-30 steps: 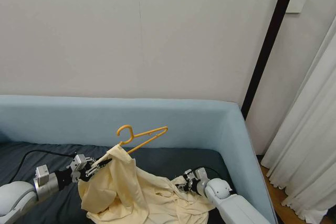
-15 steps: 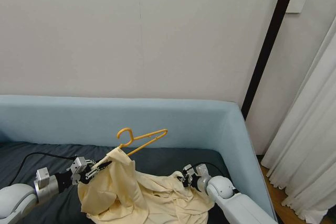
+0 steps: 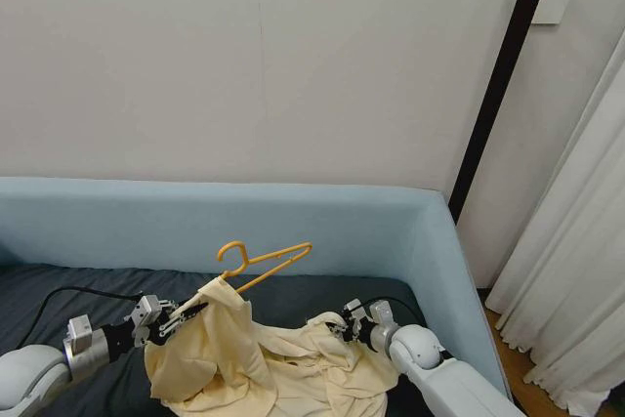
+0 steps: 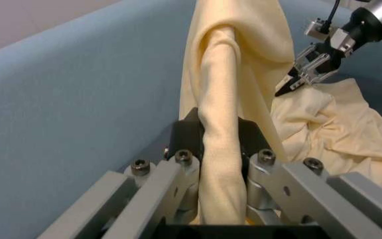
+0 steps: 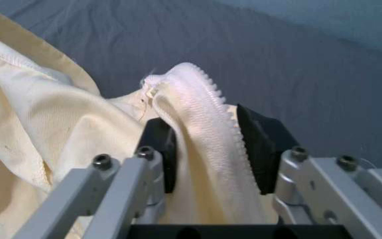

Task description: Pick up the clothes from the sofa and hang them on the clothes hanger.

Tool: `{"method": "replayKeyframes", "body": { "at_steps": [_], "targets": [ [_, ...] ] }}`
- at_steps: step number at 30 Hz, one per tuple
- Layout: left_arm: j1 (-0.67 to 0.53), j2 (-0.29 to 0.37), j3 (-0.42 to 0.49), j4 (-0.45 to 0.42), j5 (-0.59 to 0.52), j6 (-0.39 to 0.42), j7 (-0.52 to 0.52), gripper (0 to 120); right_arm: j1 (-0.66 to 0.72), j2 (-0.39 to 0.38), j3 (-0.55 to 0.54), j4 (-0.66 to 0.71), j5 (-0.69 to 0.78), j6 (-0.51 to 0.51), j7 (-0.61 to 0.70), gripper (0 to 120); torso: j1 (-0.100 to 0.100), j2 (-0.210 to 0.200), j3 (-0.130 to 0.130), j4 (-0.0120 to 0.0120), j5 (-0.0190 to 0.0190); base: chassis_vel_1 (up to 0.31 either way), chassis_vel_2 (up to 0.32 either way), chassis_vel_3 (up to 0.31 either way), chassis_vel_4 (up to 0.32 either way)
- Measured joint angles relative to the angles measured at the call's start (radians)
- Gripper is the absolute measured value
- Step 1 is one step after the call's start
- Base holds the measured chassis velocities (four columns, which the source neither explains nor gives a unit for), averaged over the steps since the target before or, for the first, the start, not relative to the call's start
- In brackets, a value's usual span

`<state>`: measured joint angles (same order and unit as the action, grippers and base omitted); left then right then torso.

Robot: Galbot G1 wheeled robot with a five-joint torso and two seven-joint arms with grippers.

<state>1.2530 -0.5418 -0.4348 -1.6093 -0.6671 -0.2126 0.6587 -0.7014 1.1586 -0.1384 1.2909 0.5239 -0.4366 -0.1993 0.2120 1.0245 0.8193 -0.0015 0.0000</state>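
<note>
Entered: cream garment (image 3: 256, 370), heaped on the dark seat of a pale blue sofa (image 3: 293, 214), at 6 o'clock in the head view. One shoulder drawn up over an orange hanger (image 3: 266, 261).

Held, or about to be, at two places.
- At 9 o'clock of the heap: left gripper (image 3: 172, 318), fingers closed on a rolled fold of cloth, probably with the hanger's arm inside. Hook rising from there toward 1 o'clock.
- At 3 o'clock of the heap: right gripper (image 3: 342, 327), fingers closing on a stitched edge bunched between the pads (image 5: 260, 144).

Handling, as judged:
- Garment: light, soft, limp, without shape of its own. Apt to sag, drag on the seat and slide down a tilted hanger arm. Woven surface, likely to stay put under a firm pinch.
- Hanger: stiff, thin, light.

Best hold, as judged:
- Garment: by thick seams, collar or hem rather than a single loose layer.
- Hanger: by the arm near the neck, hook left free for hanging.
</note>
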Motion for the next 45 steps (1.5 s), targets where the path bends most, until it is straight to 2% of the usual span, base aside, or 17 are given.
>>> {"method": "replayKeyframes", "body": {
  "at_steps": [1, 5, 7, 9, 11, 15, 19, 22, 23, 25, 30, 37, 45],
  "targets": [
    [0.000, 0.000, 0.000, 0.000, 0.000, 0.000, 0.000, 7, 0.000, 0.000, 0.000, 0.000, 0.000, 0.000, 0.000, 32, 0.000, 0.000, 0.000, 0.0000, 0.0000, 0.000, 0.000, 0.000, 0.000],
    [0.007, -0.001, -0.004, 0.003, 0.000, -0.006, 0.005, 7, -0.004, -0.019, 0.014, 0.024, 0.014, 0.019, 0.005, 14, 0.000, 0.000, 0.000, 0.0000, 0.0000, 0.000, 0.000, 0.000, 0.000],
    [0.008, -0.002, -0.004, 0.003, 0.000, -0.007, 0.006, 7, -0.005, -0.024, 0.018, 0.028, 0.019, 0.027, 0.007, 10, 0.000, 0.000, 0.000, 0.0000, 0.0000, 0.000, 0.000, 0.000, 0.000],
    [0.011, -0.004, -0.006, 0.004, -0.005, -0.009, 0.013, 7, -0.005, -0.033, 0.034, 0.042, 0.059, 0.080, 0.011, 0, 0.000, 0.000, 0.000, 0.0000, 0.0000, 0.000, 0.000, 0.000, 0.000],
    [0.011, -0.006, -0.007, 0.004, -0.013, -0.011, 0.017, 7, -0.004, -0.035, 0.042, 0.047, 0.079, 0.108, 0.011, 0, 0.000, 0.000, 0.000, -0.0001, 0.0000, 0.000, 0.000, 0.000, 0.000],
    [-0.002, -0.012, -0.007, 0.008, -0.113, -0.031, 0.066, 7, 0.015, -0.050, 0.081, 0.068, 0.196, 0.275, -0.011, 0, 0.000, 0.000, 0.000, 0.0001, 0.0000, 0.000, 0.000, 0.000, 0.000],
    [-0.022, -0.014, -0.006, 0.012, -0.189, -0.042, 0.134, 7, 0.031, -0.065, 0.108, 0.106, 0.279, 0.332, -0.001, 0, 0.000, 0.000, 0.000, -0.0001, 0.0000, 0.000, 0.000, 0.000, 0.000],
    [-0.036, -0.015, -0.004, 0.016, -0.222, -0.045, 0.171, 7, 0.034, -0.073, 0.118, 0.131, 0.305, 0.332, 0.037, 0, 0.000, 0.000, 0.000, 0.0000, 0.0000, 0.000, 0.000, 0.000, 0.000],
    [-0.048, -0.015, 0.000, 0.020, -0.235, -0.047, 0.196, 7, 0.037, -0.081, 0.125, 0.158, 0.322, 0.321, 0.087, 0, 0.000, 0.000, 0.000, 0.0000, 0.0000, 0.000, 0.000, 0.000, 0.000],
    [-0.061, -0.014, 0.010, 0.028, -0.225, -0.047, 0.218, 7, 0.040, -0.089, 0.138, 0.209, 0.370, 0.302, 0.172, 0, 0.000, 0.000, 0.000, -0.0002, 0.0000, 0.000, 0.000, 0.000, 0.000],
    [-0.079, -0.013, 0.024, 0.041, -0.183, -0.044, 0.237, 7, 0.042, -0.097, 0.167, 0.311, 0.455, 0.310, 0.224, 0, 0.000, 0.000, 0.000, 0.0000, -0.0001, 0.000, 0.000, 0.000, 0.000],
    [-0.109, -0.012, 0.039, 0.056, -0.134, -0.025, 0.238, 7, 0.032, -0.127, 0.174, 0.469, 0.528, 0.407, 0.188, 0, 0.000, 0.000, 0.000, -0.0001, -0.0001, 0.000, 0.000, 0.000, 0.000],
    [-0.111, -0.022, 0.041, 0.059, -0.108, -0.018, 0.227, 7, 0.000, -0.151, 0.120, 0.576, 0.499, 0.524, 0.095, 0, 0.000, 0.000, 0.000, 0.0001, -0.0002, 0.000, 0.000, 0.000, 0.000]
  ]
}}
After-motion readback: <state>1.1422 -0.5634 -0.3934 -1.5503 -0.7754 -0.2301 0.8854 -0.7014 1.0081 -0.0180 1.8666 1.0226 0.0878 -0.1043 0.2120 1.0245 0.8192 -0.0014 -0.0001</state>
